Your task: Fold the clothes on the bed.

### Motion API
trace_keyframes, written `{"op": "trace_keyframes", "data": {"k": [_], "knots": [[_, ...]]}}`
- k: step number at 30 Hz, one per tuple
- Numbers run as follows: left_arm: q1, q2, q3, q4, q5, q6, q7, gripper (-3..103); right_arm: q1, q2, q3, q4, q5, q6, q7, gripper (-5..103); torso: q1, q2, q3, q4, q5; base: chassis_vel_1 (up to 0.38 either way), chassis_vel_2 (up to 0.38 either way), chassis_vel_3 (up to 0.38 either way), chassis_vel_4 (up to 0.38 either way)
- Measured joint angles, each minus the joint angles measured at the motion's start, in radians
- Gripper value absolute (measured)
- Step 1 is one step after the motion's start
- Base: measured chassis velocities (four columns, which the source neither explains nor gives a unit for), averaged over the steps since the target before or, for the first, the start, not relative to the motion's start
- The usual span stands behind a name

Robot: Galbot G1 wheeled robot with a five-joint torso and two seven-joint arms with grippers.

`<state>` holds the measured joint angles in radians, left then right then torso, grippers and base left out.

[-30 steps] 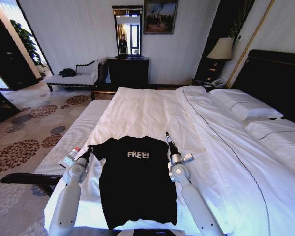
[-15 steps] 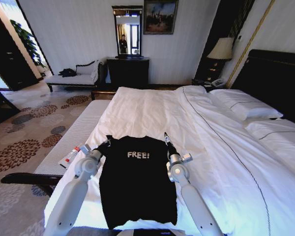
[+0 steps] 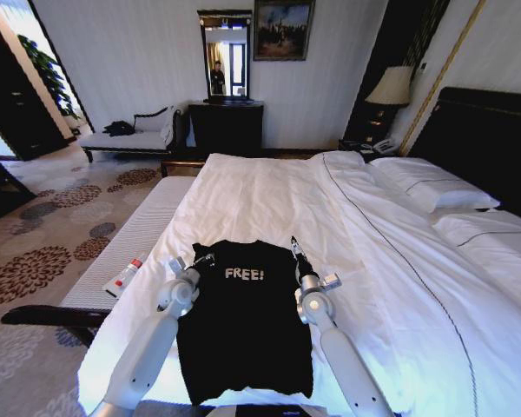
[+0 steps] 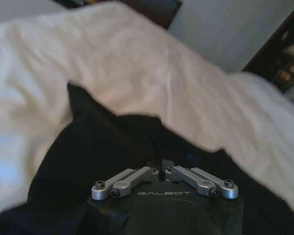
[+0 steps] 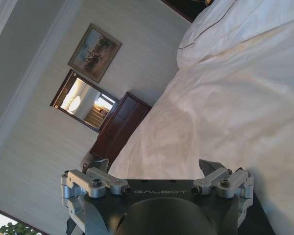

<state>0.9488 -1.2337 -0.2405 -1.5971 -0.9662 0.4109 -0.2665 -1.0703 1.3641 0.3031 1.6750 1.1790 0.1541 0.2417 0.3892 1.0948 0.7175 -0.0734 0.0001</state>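
Observation:
The clothes, a black T-shirt with white "FREE!" lettering, lie flat near the foot of the bed. My left gripper is over the shirt's left shoulder, shut on black fabric, with the left sleeve drawn inward over the body. In the left wrist view its fingers meet at the centre on the dark cloth. My right gripper rests at the shirt's right shoulder edge. In the right wrist view its linkages stand wide apart over the white sheet, so it is open.
A white tube with a red cap lies on the pale bench left of the bed, whose dark wooden arm juts out nearby. Pillows and the dark headboard are at the right. White sheet stretches beyond the shirt.
My left gripper has moved rightward from the shirt's outer left sleeve to over the chest, carrying the sleeve inward. The right gripper has barely moved.

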Motion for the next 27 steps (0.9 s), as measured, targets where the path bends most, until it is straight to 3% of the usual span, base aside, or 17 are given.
{"op": "trace_keyframes", "data": {"k": [2,7,11,12,16,17,21,22,23,26,27], "knots": [[0.002,0.001,0.003,-0.004,-0.008,0.027,-0.01,1,0.001,0.001,0.0,-0.001,0.0,0.0,0.0,100,0.0,0.0,0.0,0.0,0.0,0.0,0.0,0.0,0.0],[0.046,0.006,-0.031,-0.145,-0.08,0.173,-0.032,23,0.005,0.006,-0.001,-0.012,-0.004,0.0,0.0,100,0.0,0.0,0.0,-0.0001,-0.0001,0.0,0.0,0.0,0.0],[0.081,0.007,-0.09,-0.224,-0.105,0.206,-0.034,33,0.007,0.01,-0.006,-0.017,-0.012,0.001,0.0,100,0.0,0.0,0.0,0.0,0.0,0.0,0.0,0.0,0.0],[0.081,0.007,-0.09,-0.224,-0.105,0.206,-0.034,33,0.007,0.01,-0.006,-0.017,-0.012,0.001,0.0,100,0.0,0.0,0.0,0.0,0.0,0.0,0.0,0.0,0.0],[0.125,0.007,-0.21,-0.273,-0.145,0.18,-0.036,55,0.008,0.015,-0.012,-0.017,-0.016,0.001,0.0,100,0.0,0.0,0.0,0.0001,-0.0002,0.0,0.0,0.0,0.0],[0.125,0.007,-0.21,-0.273,-0.145,0.18,-0.036,55,0.008,0.015,-0.012,-0.017,-0.016,0.001,0.0,100,0.0,0.0,0.0,0.0001,-0.0002,0.0,0.0,0.0,0.0],[0.164,-0.008,-0.365,-0.287,-0.153,0.084,-0.064,76,0.036,-0.012,-0.017,-0.047,-0.015,-0.047,0.044,100,0.0,0.0,0.0,-0.0002,-0.0001,0.0,0.0,0.0,0.0],[0.164,-0.008,-0.365,-0.287,-0.153,0.084,-0.064,76,0.036,-0.012,-0.017,-0.047,-0.015,-0.047,0.044,100,0.0,0.0,0.0,-0.0002,-0.0001,0.0,0.0,0.0,0.0],[0.184,-0.009,-0.407,-0.293,-0.117,0.063,-0.068,76,0.044,-0.023,-0.021,-0.057,-0.02,-0.077,0.069,100,0.0,0.0,0.0,-0.0002,-0.0002,0.0,0.0,0.0,0.0],[0.234,0.001,-0.462,-0.274,0.018,0.056,-0.086,93,0.06,-0.048,-0.029,-0.085,-0.032,-0.122,0.095,100,0.0,0.0,0.0,0.0004,0.0,0.0,0.0,0.0,0.0],[0.234,0.001,-0.462,-0.274,0.018,0.056,-0.086,93,0.06,-0.048,-0.029,-0.085,-0.032,-0.122,0.095,100,0.0,0.0,0.0,0.0004,0.0,0.0,0.0,0.0,0.0]]}}
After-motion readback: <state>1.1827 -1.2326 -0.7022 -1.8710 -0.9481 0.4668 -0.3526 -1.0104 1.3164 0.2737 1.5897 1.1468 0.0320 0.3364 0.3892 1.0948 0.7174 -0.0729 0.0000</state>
